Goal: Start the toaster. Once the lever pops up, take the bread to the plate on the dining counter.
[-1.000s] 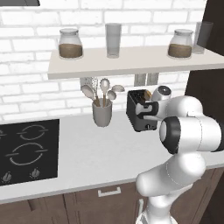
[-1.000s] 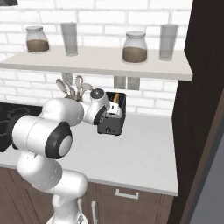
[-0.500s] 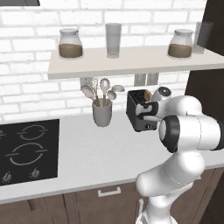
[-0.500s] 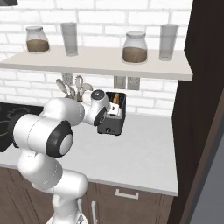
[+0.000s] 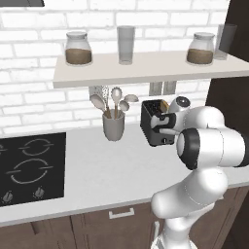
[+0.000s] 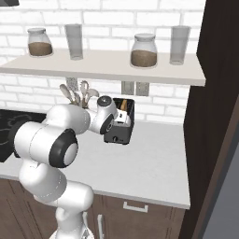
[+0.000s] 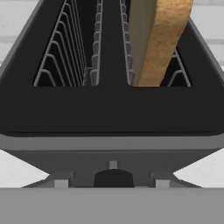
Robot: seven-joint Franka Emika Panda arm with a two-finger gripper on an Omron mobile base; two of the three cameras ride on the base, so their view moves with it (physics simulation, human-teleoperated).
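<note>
Toaster first: the small boxy dark grey toaster (image 5: 156, 127) with its black top stands on the white worktop (image 5: 107, 170) against the white brick wall (image 5: 29, 102), under the pale shelf (image 5: 146, 73), just to the right of the grey utensil cup (image 5: 114, 127) with its spoons. From the left, the arm's white wrist covers most of the right half of the toaster; from the right, the wrist hides the upper part of the toaster's front face.

In the right-hand slot, as the hand camera looks down on it, stands the square tan-golden bread slice (image 7: 159, 39), leaning a little, its top cut off by the frame. The left slot shows bare wire guides. From the right base camera only a sliver of the bread pokes up behind the wrist.

The two-finger gripper (image 5: 163, 122) sits against the toaster's front, at its upper part. I cannot tell how wide its jaws stand or whether they have hold of anything: the fingertips are hidden behind the hand from both sides, and the hand camera gives no clear sight of them, only a dark rounded lump low on the toaster's front that I cannot identify.

The black hob (image 5: 29, 168) is cut off at the left edge. On the shelf stand two glass jars with brown contents (image 5: 78, 48) and two empty glasses (image 5: 126, 44).
</note>
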